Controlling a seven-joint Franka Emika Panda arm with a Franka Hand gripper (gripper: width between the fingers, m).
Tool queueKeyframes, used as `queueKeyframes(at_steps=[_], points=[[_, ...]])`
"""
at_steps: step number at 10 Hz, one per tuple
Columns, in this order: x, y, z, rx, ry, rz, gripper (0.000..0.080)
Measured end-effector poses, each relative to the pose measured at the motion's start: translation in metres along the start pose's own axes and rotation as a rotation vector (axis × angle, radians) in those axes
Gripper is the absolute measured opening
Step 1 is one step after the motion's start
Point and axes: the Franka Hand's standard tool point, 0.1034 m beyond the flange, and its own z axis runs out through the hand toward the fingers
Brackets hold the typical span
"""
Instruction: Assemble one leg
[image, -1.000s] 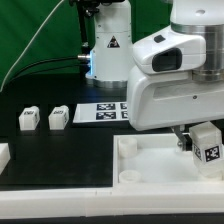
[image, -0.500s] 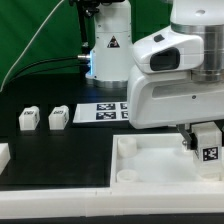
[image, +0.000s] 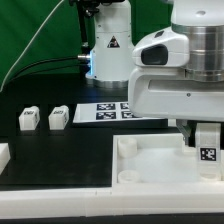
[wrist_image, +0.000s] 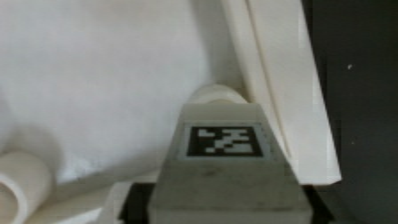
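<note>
Exterior view: the gripper (image: 204, 134) clasped the leg (image: 208, 150) upright, its long axis vertical, low over the white panel (image: 150, 186) at that panel's end on the exterior view's right. Wrist view: the leg stood pinched between the fingers (wrist_image: 135, 202), its lower end just beside the panel's raised rim (wrist_image: 276, 80).

No words, brand names or numbers can be read, only signs. A black warning triangle (image: 113, 42) stands on the white robot base (image: 108, 60), well behind the gripper (image: 205, 142); its symbol is too small to make out. A black-and-white square tag (image: 209, 153) sits on the leg (image: 208, 133) clamped in the gripper, and it is sharper in the wrist view (wrist_image: 224, 140). Similar tags mark two loose legs (image: 28, 119) (image: 57, 116) far off to the exterior view's left, and the marker board (image: 100, 111) between them and the gripper.
</note>
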Motion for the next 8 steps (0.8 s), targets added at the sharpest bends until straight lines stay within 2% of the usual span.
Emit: queueKeyframes(at_steps=[8], points=[[-0.0038, -0.0031, 0.0013, 0.002, -0.011, 0.803, 0.0292]])
